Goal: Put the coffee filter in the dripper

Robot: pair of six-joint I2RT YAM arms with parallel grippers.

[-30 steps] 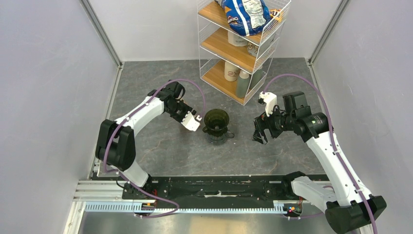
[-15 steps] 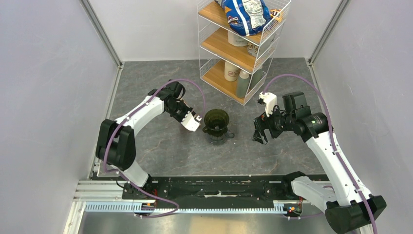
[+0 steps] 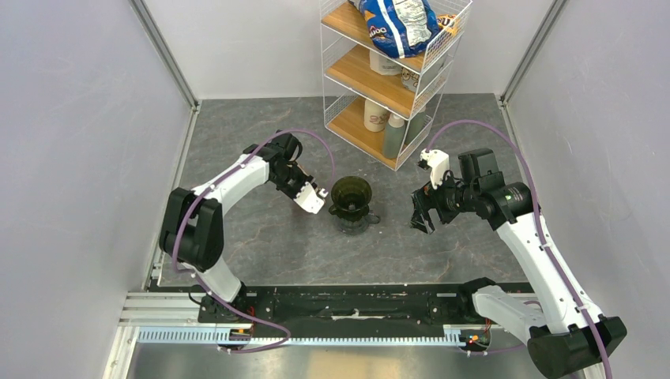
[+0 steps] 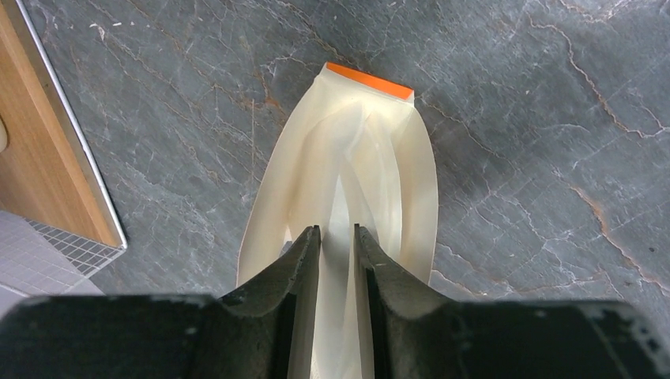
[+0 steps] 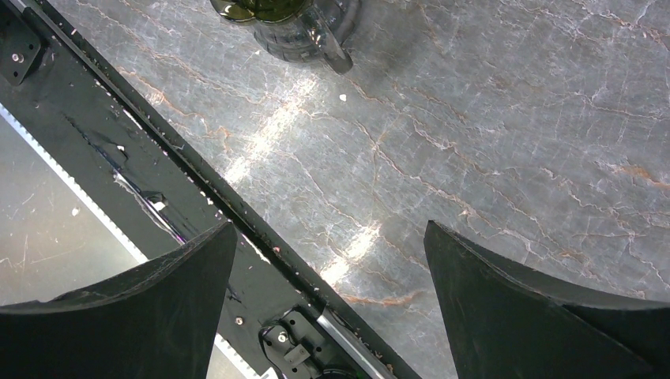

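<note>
**A:** Where is the coffee filter? I cannot find it from above.

**B:** From above it is hidden under the left arm's wrist. In the left wrist view there is a whiter sheet, which I take for the coffee filter [image 4: 341,197]. It lies inside a cream packet [image 4: 411,181] with an orange end, which stands upright on the grey worktop [image 4: 537,118]. The near part of both is cut off behind the fingers.

**A:** Does the left tool hold it?

**B:** The left tool [image 4: 337,230] has its jaws close together, with only a narrow slit between them, and the whiter sheet runs into this slit. I cannot tell if the jaws press it.

**A:** And the dripper?

**B:** The dripper [image 3: 351,192] stands on a glass vessel [image 3: 355,223], just beside the left tool. In the right wrist view, the upper edge of the picture cuts off both.

**A:** The right tool?

**B:** The right tool [image 5: 329,237] is wide open. It hangs over the worktop, behind a black rail [image 5: 118,158].

**A:** Can you read any writing?

**B:** The blue bag [image 3: 395,24] on top of the rack [image 3: 340,95] has white letters, but they are crumpled and too small to read. The cups [image 3: 375,117] on the lowest shelf also carry print that I cannot read.
</note>
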